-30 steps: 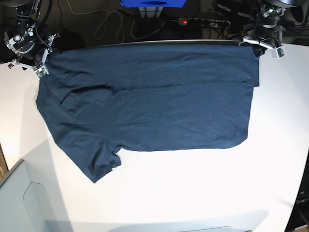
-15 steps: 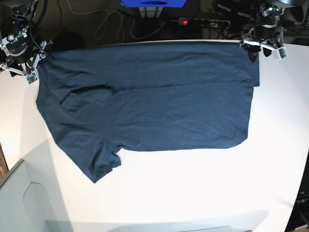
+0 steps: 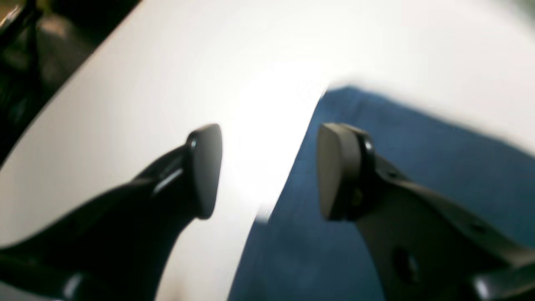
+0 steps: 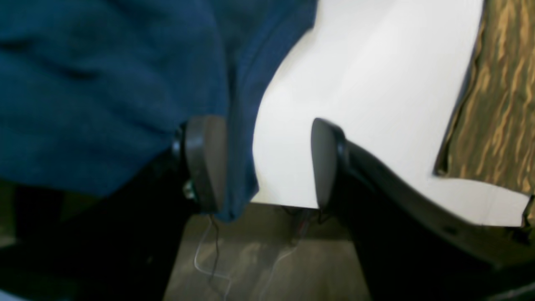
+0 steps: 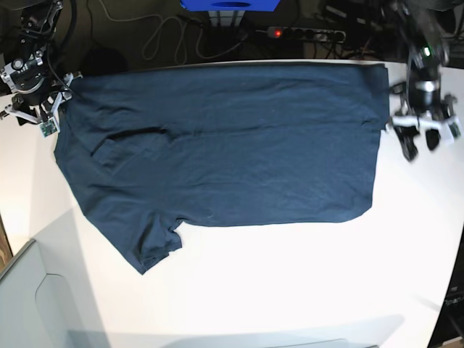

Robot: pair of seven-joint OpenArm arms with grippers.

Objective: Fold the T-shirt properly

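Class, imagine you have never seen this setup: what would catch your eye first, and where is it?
First, the dark navy T-shirt, spread flat across the far half of the white table, one sleeve pointing toward the near left. Then the two grippers beside its far corners: the left gripper open over bare table off its right edge, the right gripper open at its left corner.

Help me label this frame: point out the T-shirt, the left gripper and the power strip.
T-shirt (image 5: 232, 145), base view, middle of the cloth.
Left gripper (image 5: 421, 143), base view, between its fingertips.
Power strip (image 5: 304, 33), base view, middle of its body.
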